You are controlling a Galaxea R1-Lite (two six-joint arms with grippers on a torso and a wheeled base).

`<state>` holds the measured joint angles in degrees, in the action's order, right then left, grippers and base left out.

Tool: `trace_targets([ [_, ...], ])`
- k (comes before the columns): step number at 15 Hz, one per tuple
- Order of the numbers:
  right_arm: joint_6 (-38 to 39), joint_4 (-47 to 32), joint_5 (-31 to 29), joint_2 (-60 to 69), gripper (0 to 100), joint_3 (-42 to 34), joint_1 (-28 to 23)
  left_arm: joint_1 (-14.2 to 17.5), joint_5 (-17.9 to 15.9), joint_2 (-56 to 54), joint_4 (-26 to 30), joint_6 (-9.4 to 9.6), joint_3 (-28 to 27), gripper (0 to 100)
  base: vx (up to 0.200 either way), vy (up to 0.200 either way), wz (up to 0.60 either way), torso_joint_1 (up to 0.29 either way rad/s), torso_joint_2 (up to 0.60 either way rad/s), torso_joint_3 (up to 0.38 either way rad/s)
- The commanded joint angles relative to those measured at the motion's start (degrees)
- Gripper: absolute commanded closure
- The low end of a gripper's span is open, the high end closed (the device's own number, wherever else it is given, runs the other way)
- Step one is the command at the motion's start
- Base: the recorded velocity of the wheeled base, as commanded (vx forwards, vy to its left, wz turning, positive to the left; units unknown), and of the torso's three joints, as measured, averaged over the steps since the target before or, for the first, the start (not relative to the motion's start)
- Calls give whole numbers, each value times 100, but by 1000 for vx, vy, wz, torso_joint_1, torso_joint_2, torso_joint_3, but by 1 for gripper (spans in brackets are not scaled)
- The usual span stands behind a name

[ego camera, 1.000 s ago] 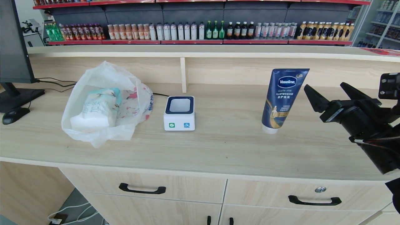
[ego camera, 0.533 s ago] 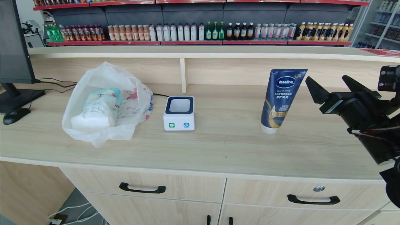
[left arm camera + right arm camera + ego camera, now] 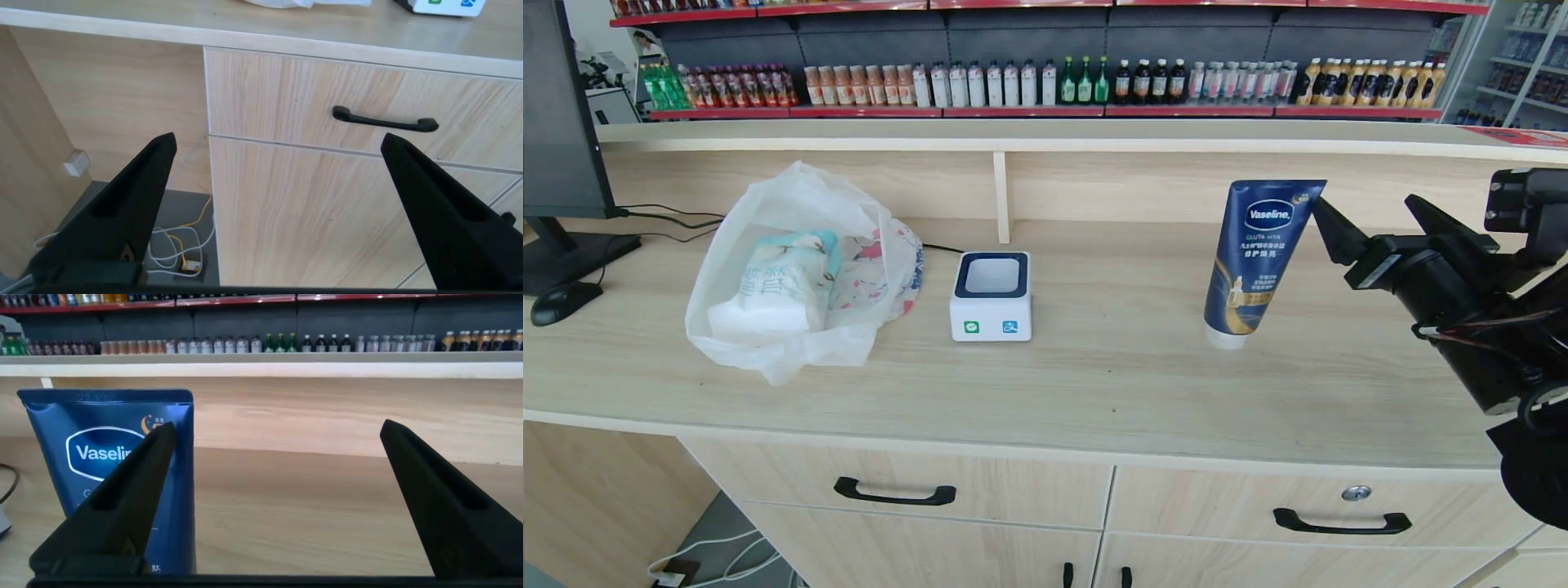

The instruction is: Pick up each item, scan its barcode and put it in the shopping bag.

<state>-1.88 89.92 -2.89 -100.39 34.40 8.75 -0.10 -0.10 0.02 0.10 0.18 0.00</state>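
On counter (image 3: 1094, 384) left: shopping bag (image 3: 792, 196) holding white-teal pack (image 3: 776, 286). Right gripper (image 3: 1362, 200) spread wide beside upright lotion tube (image 3: 1262, 253); left gripper (image 3: 278, 143) spread wide too.

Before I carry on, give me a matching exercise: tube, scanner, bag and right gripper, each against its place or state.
Things:
1. tube
2. scanner
3. bag
4. right gripper

Places or states:
A. holds a white pack
B. jaws open, just right of the tube
C. upright on its cap
D. on the counter between bag and tube

Pairs: 1-C, 2-D, 3-A, 4-B
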Motion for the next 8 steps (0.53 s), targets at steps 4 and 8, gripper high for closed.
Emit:
trace_targets([
  [4,-6,8,-1,-218,0,119,4,1,1,-2,-1,8,0,0,0,0,0,0,0,0],
  [8,-6,8,-1,-183,0,49,-5,1,1,-2,-1,8,0,0,0,0,0,0,0,0],
])
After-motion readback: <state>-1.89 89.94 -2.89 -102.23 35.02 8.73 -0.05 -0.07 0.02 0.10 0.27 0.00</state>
